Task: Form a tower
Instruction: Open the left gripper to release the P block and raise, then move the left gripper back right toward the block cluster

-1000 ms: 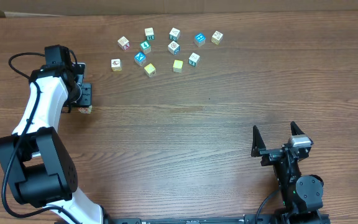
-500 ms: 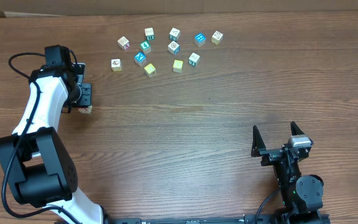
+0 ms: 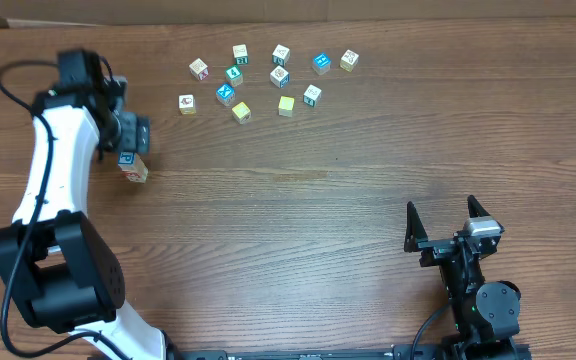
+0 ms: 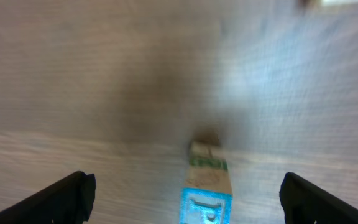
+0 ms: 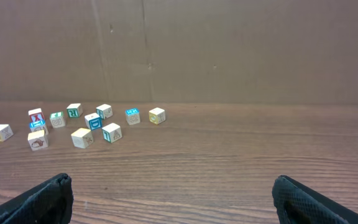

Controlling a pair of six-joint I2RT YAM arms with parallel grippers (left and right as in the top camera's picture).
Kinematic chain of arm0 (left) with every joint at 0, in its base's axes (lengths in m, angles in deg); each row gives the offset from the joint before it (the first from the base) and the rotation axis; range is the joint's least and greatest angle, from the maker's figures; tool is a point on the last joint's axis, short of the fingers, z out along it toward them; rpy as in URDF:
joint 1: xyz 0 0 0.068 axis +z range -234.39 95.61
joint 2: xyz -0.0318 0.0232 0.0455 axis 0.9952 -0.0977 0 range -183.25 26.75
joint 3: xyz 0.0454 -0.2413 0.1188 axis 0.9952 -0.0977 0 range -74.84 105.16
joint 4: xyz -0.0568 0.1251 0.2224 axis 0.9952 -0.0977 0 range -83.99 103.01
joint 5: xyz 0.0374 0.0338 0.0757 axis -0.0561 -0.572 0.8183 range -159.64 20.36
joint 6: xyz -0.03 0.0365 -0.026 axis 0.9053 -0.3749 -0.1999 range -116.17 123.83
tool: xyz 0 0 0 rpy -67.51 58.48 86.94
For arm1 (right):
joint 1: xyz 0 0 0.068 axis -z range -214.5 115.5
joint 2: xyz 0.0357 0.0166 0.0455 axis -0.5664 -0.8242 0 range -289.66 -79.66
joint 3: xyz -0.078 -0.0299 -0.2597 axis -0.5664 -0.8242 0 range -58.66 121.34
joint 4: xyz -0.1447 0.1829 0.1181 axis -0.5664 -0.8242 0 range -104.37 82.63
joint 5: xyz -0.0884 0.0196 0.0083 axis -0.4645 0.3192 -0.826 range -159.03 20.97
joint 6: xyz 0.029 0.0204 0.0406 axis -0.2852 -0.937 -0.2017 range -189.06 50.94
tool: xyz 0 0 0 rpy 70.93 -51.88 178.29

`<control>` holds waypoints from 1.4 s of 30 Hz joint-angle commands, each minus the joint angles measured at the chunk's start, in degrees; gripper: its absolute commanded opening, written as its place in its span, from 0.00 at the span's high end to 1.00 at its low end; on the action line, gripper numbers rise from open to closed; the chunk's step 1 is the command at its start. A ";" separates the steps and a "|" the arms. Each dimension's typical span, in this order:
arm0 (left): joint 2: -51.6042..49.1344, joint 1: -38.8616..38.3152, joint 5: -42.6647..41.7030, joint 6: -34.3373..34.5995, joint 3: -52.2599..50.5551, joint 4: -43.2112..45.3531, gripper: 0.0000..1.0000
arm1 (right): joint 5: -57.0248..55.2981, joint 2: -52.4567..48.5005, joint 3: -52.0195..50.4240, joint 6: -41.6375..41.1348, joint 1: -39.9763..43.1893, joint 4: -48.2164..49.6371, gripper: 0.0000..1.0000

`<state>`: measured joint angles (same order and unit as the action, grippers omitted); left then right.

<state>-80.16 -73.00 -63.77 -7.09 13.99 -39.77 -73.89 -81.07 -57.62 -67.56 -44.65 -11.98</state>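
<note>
The tower [image 3: 132,166] is a narrow stack of small wooden cubes at the left of the table, with tan sides and a blue-faced top cube. In the left wrist view the tower [image 4: 207,186] rises between my wide-apart fingers, touching neither, blurred by motion. My left gripper [image 3: 131,134] is open and sits just above and behind the stack. Near the table's front right, my right gripper [image 3: 441,208] is open with nothing between its fingers [image 5: 48,198].
Several loose cubes [image 3: 268,75] in white, blue and yellow lie scattered at the back centre, also seen far left in the right wrist view as loose cubes [image 5: 79,124]. A cardboard wall [image 5: 229,50] lines the table's far edge.
My left gripper has opened and pulled up and back from the stack, so the blue-topped cube now shows. The right arm has not moved.
</note>
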 commanded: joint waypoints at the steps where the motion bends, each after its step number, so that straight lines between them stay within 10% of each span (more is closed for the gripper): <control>1: 0.22 0.15 -0.76 4.04 12.70 -5.49 0.05 | 0.04 0.04 -0.59 0.09 0.15 0.24 0.00; 11: 0.33 0.15 -19.56 13.62 29.77 -16.61 0.01 | 0.04 0.04 -0.59 0.09 0.15 0.24 0.00; 42: 0.31 0.20 -19.43 14.99 28.59 -17.07 0.00 | 0.04 0.04 -0.59 0.09 0.15 0.24 0.00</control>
<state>-80.05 -73.00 -82.11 6.92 42.85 -56.68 -73.87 -81.11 -57.62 -67.56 -44.67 -11.98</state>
